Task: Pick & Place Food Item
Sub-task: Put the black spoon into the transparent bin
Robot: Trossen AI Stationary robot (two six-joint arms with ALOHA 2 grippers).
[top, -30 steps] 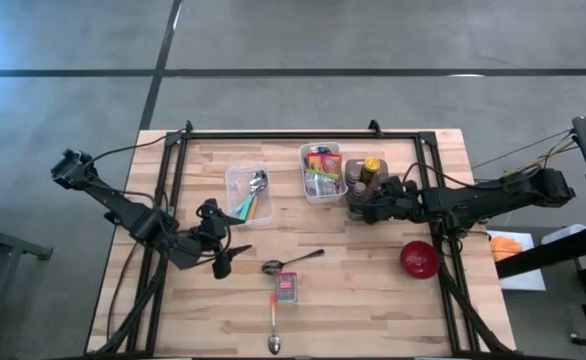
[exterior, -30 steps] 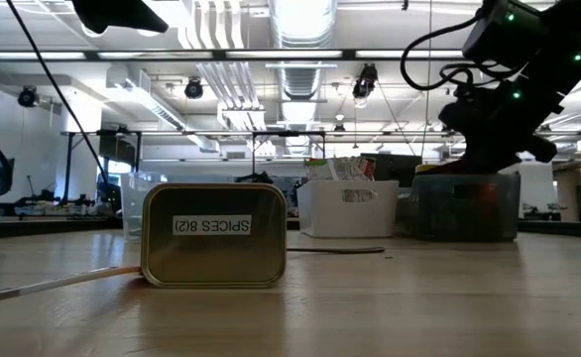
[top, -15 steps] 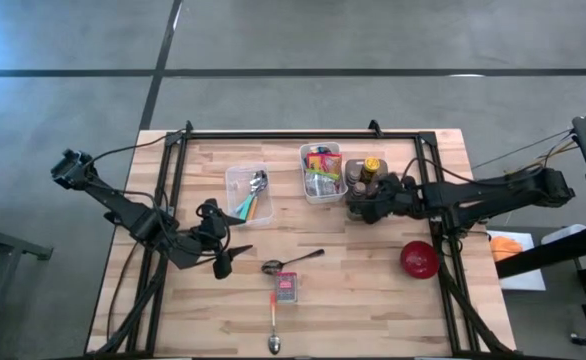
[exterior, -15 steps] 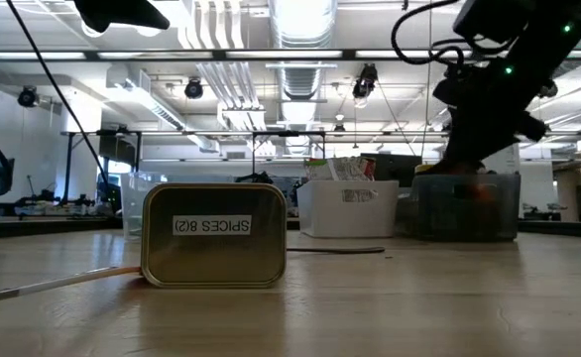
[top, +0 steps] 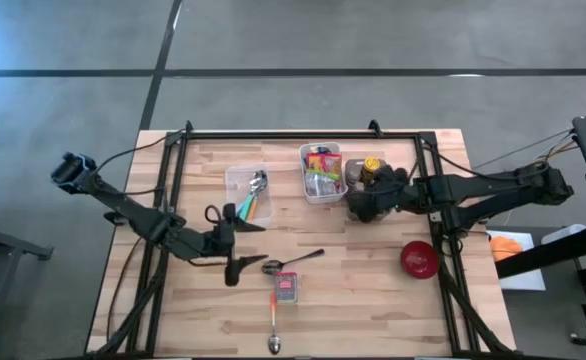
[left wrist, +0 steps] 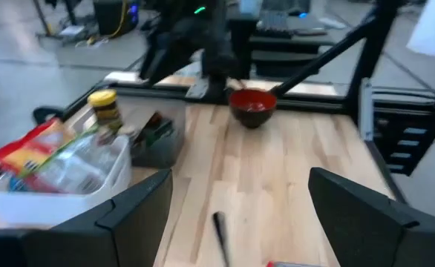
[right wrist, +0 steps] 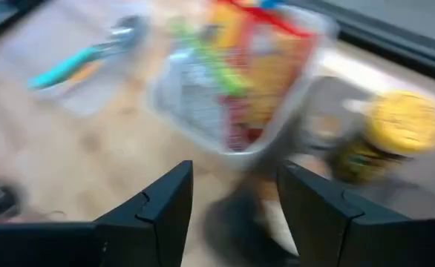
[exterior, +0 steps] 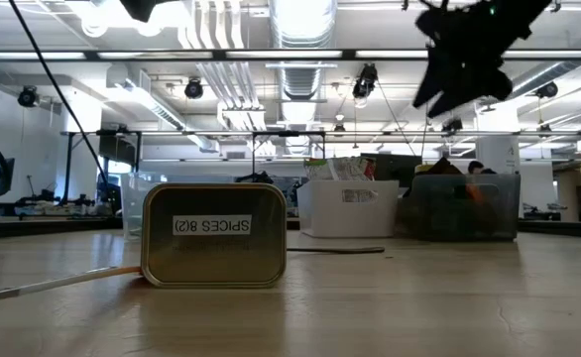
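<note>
From above we see the right gripper [top: 365,205], lower than the left gripper [top: 235,243], over the dark condiment bin [top: 363,183], the food bin [top: 321,172] at its ten o'clock; its wrist view shows fingers [right wrist: 158,211] spread and empty, snack packets [right wrist: 236,74] ahead.

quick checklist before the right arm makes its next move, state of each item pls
1. Right hand empty, fingers apart, nothing between them in its wrist view: ok.
2. Right hand lifted clear above the dark bin: ok.
3. Yellow-lidded jar upright in the dark bin: ok.
4. Snack packets in the white bin, reachable beside the right hand: ok.
5. Left hand open and away from the bins, near the spoon: ok.
6. Red bowl empty: ok.
</note>
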